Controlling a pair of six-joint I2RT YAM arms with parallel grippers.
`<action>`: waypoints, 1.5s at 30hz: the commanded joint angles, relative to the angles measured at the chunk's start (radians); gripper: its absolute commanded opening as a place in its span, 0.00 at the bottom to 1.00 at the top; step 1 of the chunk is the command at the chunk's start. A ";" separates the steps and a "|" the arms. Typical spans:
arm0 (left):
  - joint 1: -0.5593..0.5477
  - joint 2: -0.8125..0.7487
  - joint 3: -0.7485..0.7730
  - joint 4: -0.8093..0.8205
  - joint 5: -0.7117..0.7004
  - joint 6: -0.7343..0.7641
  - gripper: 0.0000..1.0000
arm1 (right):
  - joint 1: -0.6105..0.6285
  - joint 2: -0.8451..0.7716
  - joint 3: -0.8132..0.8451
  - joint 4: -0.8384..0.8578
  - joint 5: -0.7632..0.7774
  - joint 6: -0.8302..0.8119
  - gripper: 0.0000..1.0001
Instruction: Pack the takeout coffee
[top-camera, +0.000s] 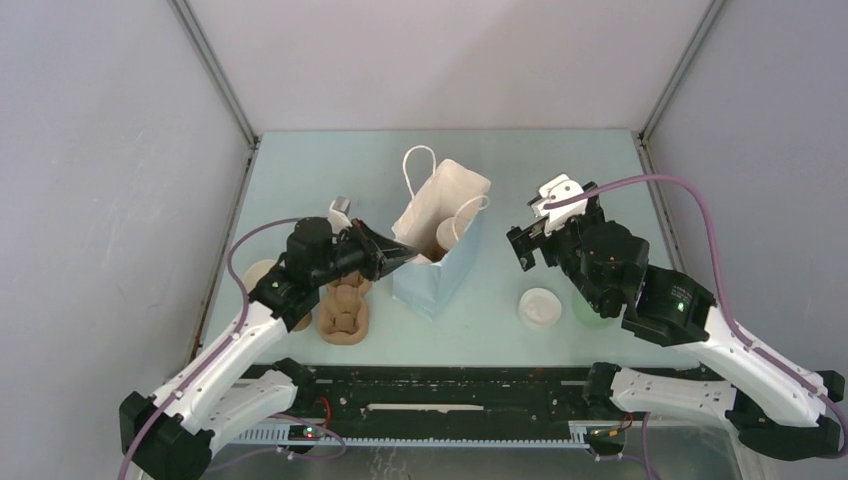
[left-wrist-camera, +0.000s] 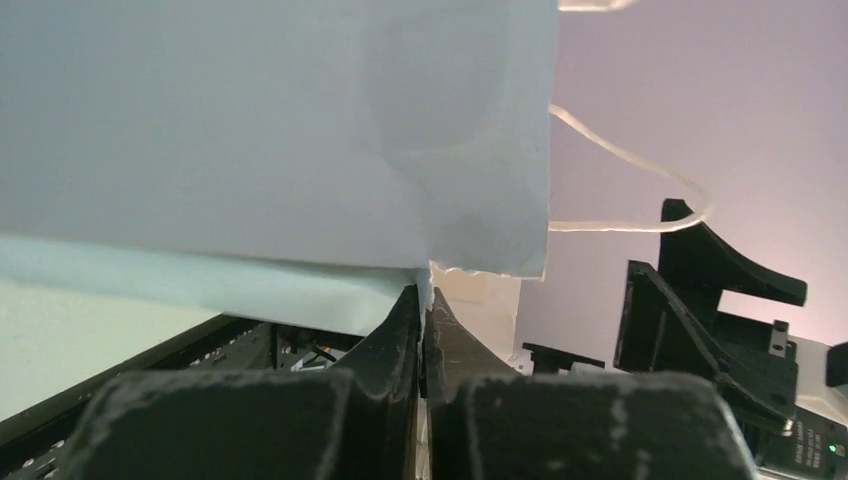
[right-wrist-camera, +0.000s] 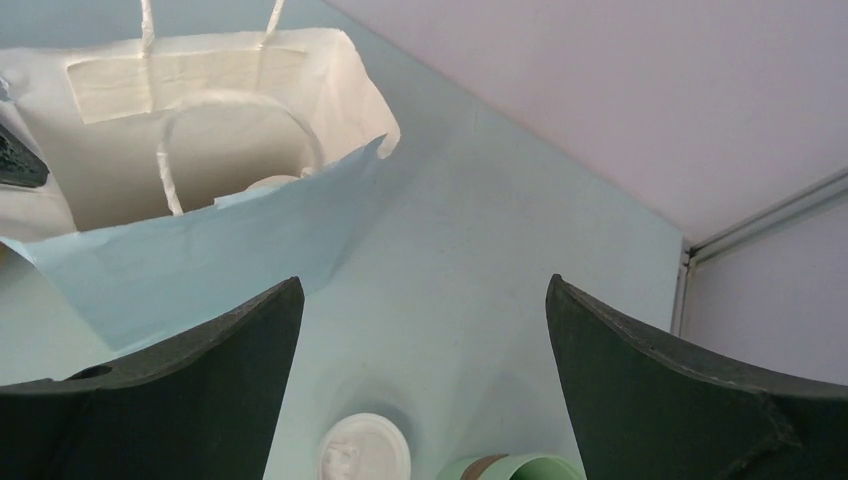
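A pale blue paper bag with white string handles stands open at the table's middle. Inside it shows a small brown cup with a pale top, the takeout coffee; in the right wrist view only its pale rim peeks over the bag's wall. My left gripper is shut on the bag's left rim, the paper pinched between its fingers. My right gripper is open and empty, hanging to the right of the bag.
A brown pulp cup carrier lies left of the bag under my left arm. A white lid lies on the table at the right front. A pale green cup stands beside it.
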 joint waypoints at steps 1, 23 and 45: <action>0.010 -0.026 -0.046 0.057 0.022 -0.046 0.08 | -0.043 -0.003 0.022 -0.019 -0.077 0.088 1.00; 0.010 -0.325 0.171 -0.395 -0.182 0.543 0.92 | -0.102 0.030 0.295 -0.540 -0.053 0.590 1.00; 0.010 -0.401 0.245 -0.457 -0.048 0.875 0.95 | -0.679 0.055 0.129 -0.895 -0.054 0.951 0.76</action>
